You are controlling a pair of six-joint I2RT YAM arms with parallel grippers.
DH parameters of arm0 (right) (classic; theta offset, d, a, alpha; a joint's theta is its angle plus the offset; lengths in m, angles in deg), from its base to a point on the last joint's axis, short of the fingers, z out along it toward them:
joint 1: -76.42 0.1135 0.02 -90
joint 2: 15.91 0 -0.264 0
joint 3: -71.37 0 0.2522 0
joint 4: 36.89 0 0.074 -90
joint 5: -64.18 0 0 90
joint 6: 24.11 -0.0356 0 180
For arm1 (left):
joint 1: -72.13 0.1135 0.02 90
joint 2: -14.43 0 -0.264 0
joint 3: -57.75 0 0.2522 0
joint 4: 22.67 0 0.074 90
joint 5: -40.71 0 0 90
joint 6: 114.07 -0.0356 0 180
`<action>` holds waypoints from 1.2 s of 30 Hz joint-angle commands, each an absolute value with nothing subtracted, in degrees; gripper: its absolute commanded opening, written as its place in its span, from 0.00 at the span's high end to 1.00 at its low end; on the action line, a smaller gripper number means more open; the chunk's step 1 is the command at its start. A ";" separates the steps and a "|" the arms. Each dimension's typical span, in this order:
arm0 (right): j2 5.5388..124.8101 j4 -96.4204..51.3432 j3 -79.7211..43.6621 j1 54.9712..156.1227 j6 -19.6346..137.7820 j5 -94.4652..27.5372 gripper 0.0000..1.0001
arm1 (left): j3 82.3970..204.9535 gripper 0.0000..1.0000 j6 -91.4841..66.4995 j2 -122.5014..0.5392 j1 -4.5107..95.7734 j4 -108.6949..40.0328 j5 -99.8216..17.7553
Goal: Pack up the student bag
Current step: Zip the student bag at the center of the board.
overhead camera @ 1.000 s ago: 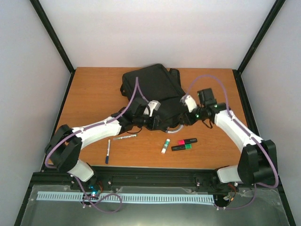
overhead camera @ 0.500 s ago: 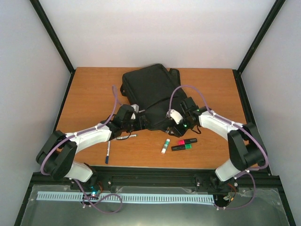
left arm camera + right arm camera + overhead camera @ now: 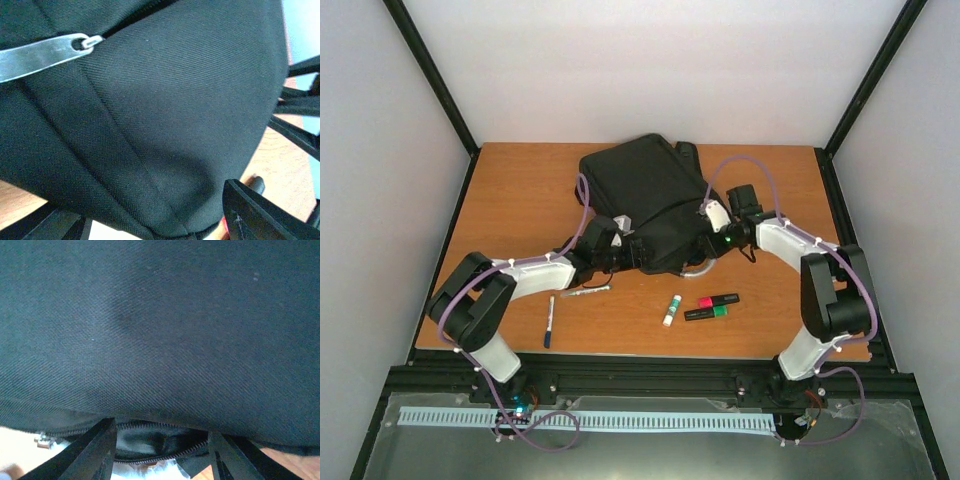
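The student bag (image 3: 645, 195) lies on the far middle of the bench (image 3: 520, 200), its near end bunched higher than half a second ago. The right arm has drawn back toward the bag's right side. The left fingers (image 3: 260, 215) and right fingers (image 3: 95, 450) stand apart with their tips under fabric, so I cannot tell whether they grip. Nearer lie a glue stick (image 3: 671, 310), a pink highlighter (image 3: 718, 300), a green highlighter (image 3: 705, 313) and two pens (image 3: 549, 322).

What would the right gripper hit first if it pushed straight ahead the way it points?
Likely the large black fabric backpack, whose cloth fills the wrist view just beyond the right gripper.
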State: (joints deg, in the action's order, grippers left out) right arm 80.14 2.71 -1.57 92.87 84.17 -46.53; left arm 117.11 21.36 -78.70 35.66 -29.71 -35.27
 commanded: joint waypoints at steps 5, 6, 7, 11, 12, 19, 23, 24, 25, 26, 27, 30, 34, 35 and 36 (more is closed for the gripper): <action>67.86 4.57 1.65 91.87 83.83 -46.29 0.48 | 115.02 0.28 14.81 -76.29 35.40 -21.68 -28.65; 66.26 5.31 2.73 91.88 85.30 -45.76 0.48 | 114.78 0.27 13.97 -75.43 35.39 -21.89 -29.06; 65.16 5.58 3.95 91.88 86.71 -45.37 0.48 | 114.79 0.27 13.25 -74.78 35.44 -22.30 -29.58; 65.21 5.78 7.43 92.50 90.91 -44.84 0.48 | 116.34 0.27 13.43 -73.86 35.39 -25.67 -32.38; 66.13 6.17 7.43 92.84 90.94 -45.20 0.49 | 117.00 0.28 13.72 -74.23 35.39 -26.55 -32.22; 70.36 6.33 7.33 96.80 89.00 -46.84 0.52 | 120.16 0.32 17.17 -77.98 35.44 -31.26 -32.10; 71.31 6.32 6.94 98.03 87.87 -47.57 0.53 | 120.19 0.42 21.01 -80.09 35.39 -27.80 -28.97; 72.06 6.28 6.90 98.41 87.66 -47.38 0.53 | 120.34 0.46 21.70 -80.77 35.39 -27.17 -27.83; 72.64 6.16 6.73 98.81 87.50 -47.15 0.53 | 120.56 0.50 22.24 -81.31 35.39 -26.65 -27.40; 73.27 6.03 6.56 99.23 87.40 -46.99 0.53 | 120.57 0.54 22.73 -81.75 35.39 -26.07 -27.13; 73.88 6.03 6.42 99.61 87.28 -46.80 0.53 | 120.46 0.57 23.11 -81.97 35.41 -25.20 -26.92; 74.72 5.15 5.67 100.62 86.10 -44.76 0.52 | 119.77 0.71 23.72 -81.86 35.44 -22.56 -25.93; 73.48 3.85 5.66 100.77 84.95 -42.22 0.51 | 120.15 0.87 23.19 -81.07 35.40 -21.54 -24.96; 73.26 3.91 5.66 100.77 84.84 -42.18 0.51 | 120.17 0.91 23.00 -80.71 35.39 -21.28 -24.75; 73.22 3.96 5.54 100.75 84.70 -42.17 0.50 | 120.18 0.92 22.79 -80.28 35.39 -21.01 -24.53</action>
State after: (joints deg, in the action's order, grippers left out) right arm 74.46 5.77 6.97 100.41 86.18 -44.04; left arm 118.18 23.41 -81.80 35.64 -25.28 -27.16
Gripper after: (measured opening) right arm 0.487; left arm 0.110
